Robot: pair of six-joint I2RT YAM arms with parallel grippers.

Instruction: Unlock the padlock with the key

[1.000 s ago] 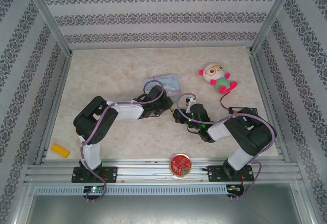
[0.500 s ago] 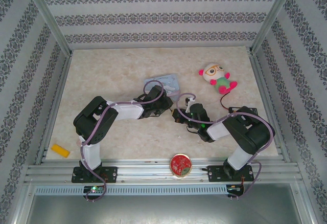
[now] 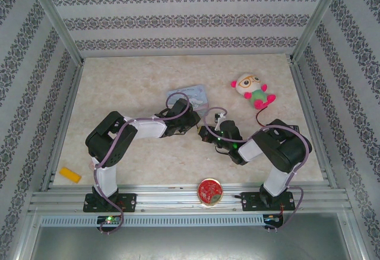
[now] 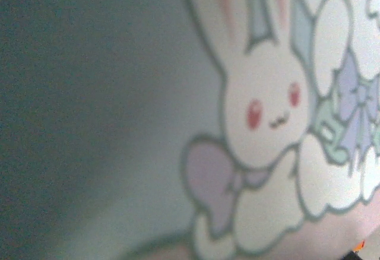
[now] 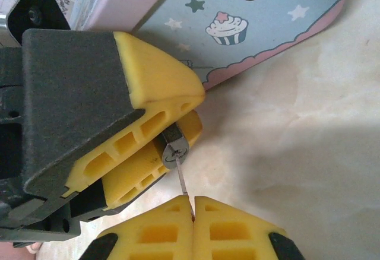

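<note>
In the right wrist view my left gripper is shut on the padlock, a small dark body with its silvery keyhole end poking out between the yellow fingers. My right gripper is shut on the key; its thin blade runs from my fingertips up into the padlock's keyhole. From above, the left gripper and the right gripper meet tip to tip at mid-table. The shackle is hidden.
The light-blue cartoon tin box lies just behind the grippers, its rabbit picture close under the left wrist camera and its cupcake lid nearby. A plush doll sits back right, a red round tin at the front edge, a yellow block front left.
The right arm's elbow has swung left and back, and its gripper has edged slightly toward the left gripper. The left arm has stayed put.
</note>
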